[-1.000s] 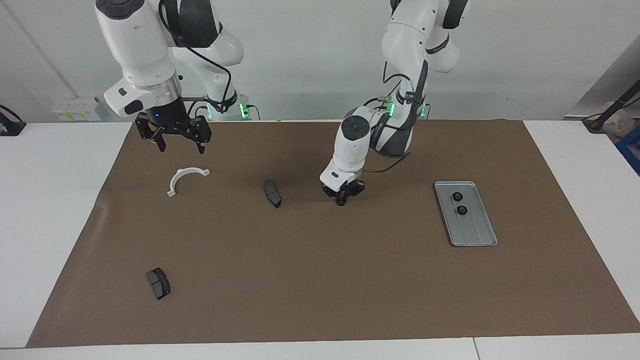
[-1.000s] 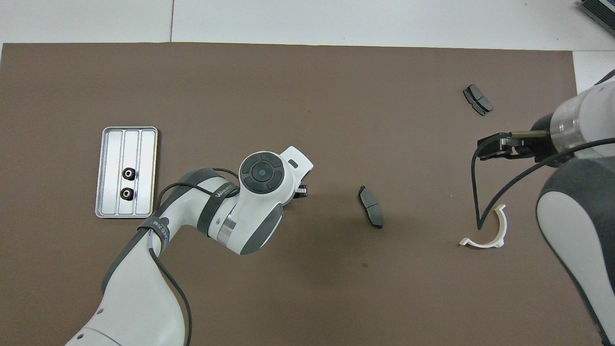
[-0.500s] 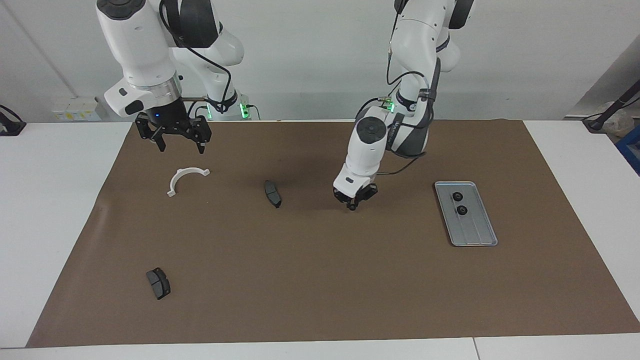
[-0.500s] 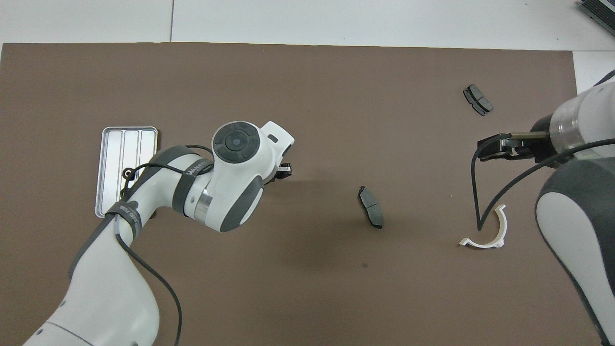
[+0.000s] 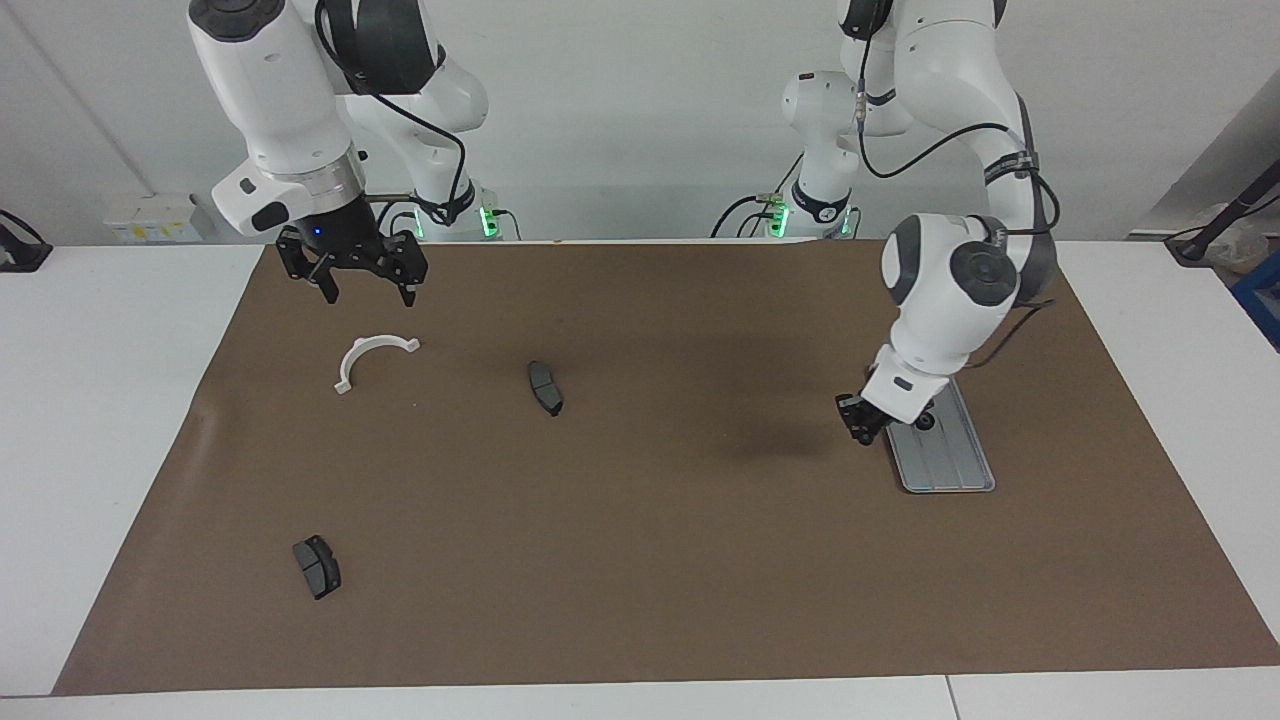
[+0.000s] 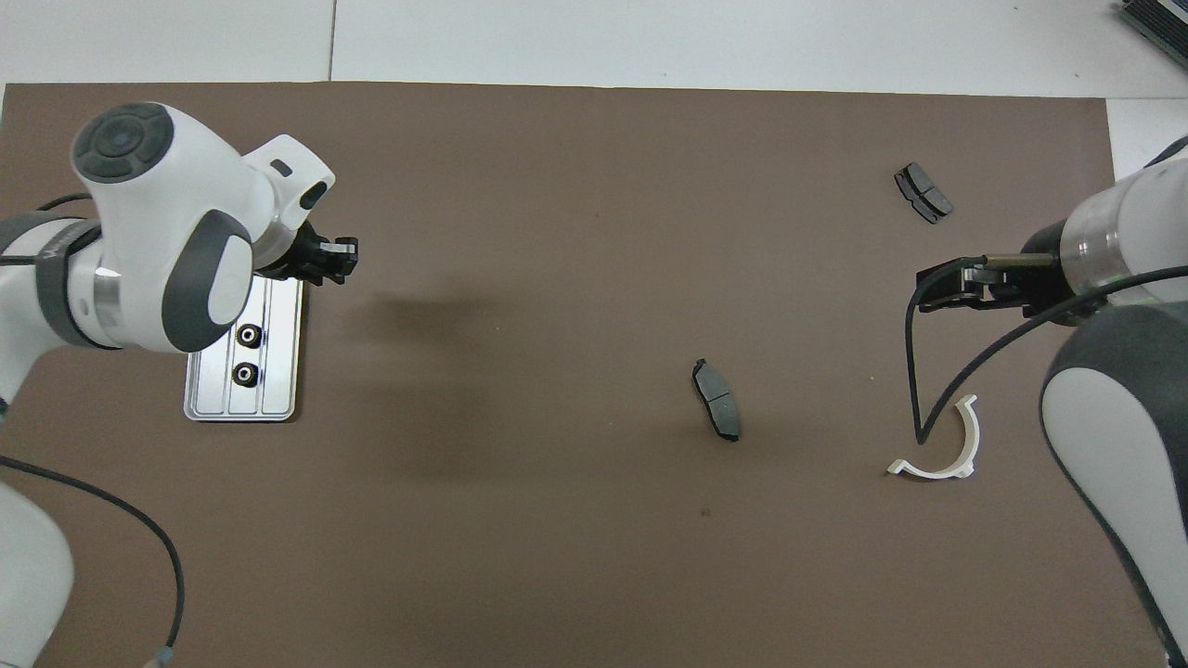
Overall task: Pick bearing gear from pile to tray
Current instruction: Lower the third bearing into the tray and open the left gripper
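The grey tray [image 5: 950, 465] lies at the left arm's end of the brown mat, also seen in the overhead view [image 6: 278, 399]. Two black rings [image 6: 247, 334] [image 6: 245, 374] lie in it; the facing view shows only one ring [image 5: 925, 422]. My left gripper [image 5: 862, 422] hangs low over the tray's edge toward the table's middle, shown from above [image 6: 336, 258]. It holds another black ring. My right gripper [image 5: 365, 292] is open and empty, raised over the mat near the white half-ring bracket [image 5: 372, 342]; it waits.
One dark curved pad [image 5: 545, 387] lies mid-mat and a second [image 5: 316, 566] lies farther from the robots at the right arm's end. From above they show as the pad [image 6: 716, 399], the second pad [image 6: 923, 193] and the bracket [image 6: 931, 471].
My left arm has swung from the middle of the mat over to the tray, rising as it went. The right arm, pads, bracket and the two rings have not moved.
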Motion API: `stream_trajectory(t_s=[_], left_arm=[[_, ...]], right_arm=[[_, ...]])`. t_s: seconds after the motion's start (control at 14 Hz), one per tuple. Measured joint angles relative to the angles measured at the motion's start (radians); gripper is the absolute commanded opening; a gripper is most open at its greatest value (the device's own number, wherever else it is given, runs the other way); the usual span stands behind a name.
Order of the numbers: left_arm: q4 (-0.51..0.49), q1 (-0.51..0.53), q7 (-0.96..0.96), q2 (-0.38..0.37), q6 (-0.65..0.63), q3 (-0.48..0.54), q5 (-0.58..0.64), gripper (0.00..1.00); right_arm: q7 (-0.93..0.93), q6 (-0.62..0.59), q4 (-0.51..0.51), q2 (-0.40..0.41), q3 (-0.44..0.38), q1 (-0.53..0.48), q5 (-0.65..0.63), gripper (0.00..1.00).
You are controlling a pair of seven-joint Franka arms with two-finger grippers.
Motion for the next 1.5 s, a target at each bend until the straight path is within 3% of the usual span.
stream_trajectory(t_s=[0.29, 0.5, 0.64, 0.71, 0.86, 0.93, 1.21, 1.5], left_arm=[[-0.129, 0.135, 0.249, -0.043, 0.0, 0.0, 0.0, 0.09], [-0.214, 0.145, 0.281, -0.081, 0.014, -0.008, 0.0, 0.14], [-0.25, 0.139, 0.281, -0.09, 0.031, -0.02, 0.0, 0.36], [-0.269, 0.136, 0.281, -0.093, 0.047, -0.021, 0.0, 0.59], [-0.293, 0.135, 0.281, -0.096, 0.072, -0.02, 0.0, 0.92], [-0.295, 0.135, 0.281, -0.097, 0.079, -0.02, 0.0, 0.99], [-0.207, 0.134, 0.281, -0.113, 0.077, -0.022, 0.0, 1.0], [0.054, 0.133, 0.279, -0.159, -0.258, -0.026, 0.0, 1.0]], right_arm=[[0.003, -0.004, -0.009, -0.003, 0.001, 0.002, 0.0, 1.0], [0.022, -0.004, -0.021, -0.01, 0.004, 0.003, 0.0, 1.0], [0.028, -0.004, -0.026, -0.013, 0.004, 0.003, 0.0, 1.0], [0.032, -0.003, -0.03, -0.015, 0.005, 0.003, 0.0, 1.0], [0.035, -0.003, -0.037, -0.018, 0.006, 0.003, 0.0, 1.0], [0.036, -0.003, -0.041, -0.021, 0.007, 0.004, 0.0, 1.0], [0.037, -0.002, -0.047, -0.025, 0.008, 0.004, 0.0, 1.0], [0.037, -0.002, -0.048, -0.025, 0.008, 0.004, 0.0, 1.0]])
